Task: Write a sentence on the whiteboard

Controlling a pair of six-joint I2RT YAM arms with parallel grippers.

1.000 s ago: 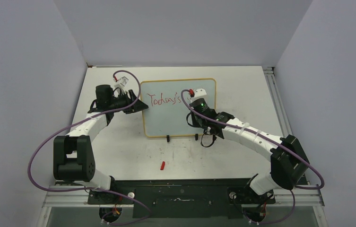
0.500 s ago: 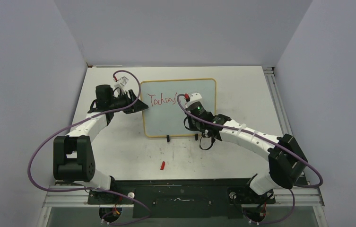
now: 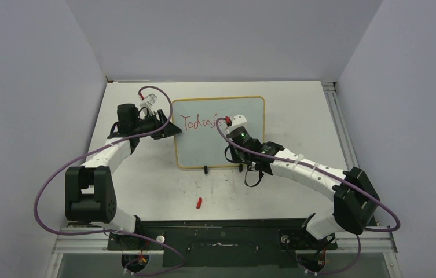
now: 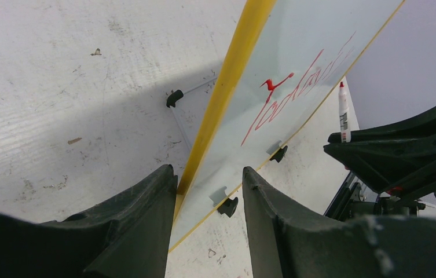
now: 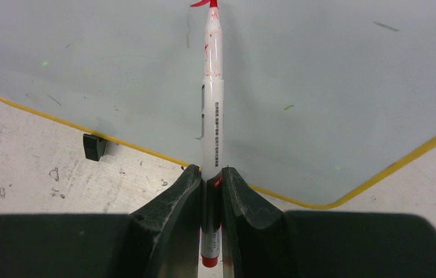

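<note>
The whiteboard [image 3: 215, 150] with its yellow frame stands near the back of the table. Red writing, the start of the sentence [image 3: 200, 123], runs along its top. My left gripper [image 3: 168, 128] is part open around the board's left edge; in the left wrist view its fingers [image 4: 163, 197] straddle the board's corner [image 4: 227, 87], with the red words [image 4: 296, 95] beyond. My right gripper [image 3: 231, 125] is shut on a white marker [image 5: 212, 116] with a red end. Its tip rests on the board [image 5: 319, 87] at a red stroke [image 5: 202, 3].
A red marker cap [image 3: 200, 202] lies on the table in front of the board. Two black clip feet [image 3: 206, 169] [image 3: 240, 168] stick out from the board's near edge. A metal rail [image 3: 337, 116] runs along the table's right side, and walls close in on three sides.
My right gripper has moved slightly toward the board's near edge with the marker and now covers the end of the red word. The left gripper and the board have not moved.
</note>
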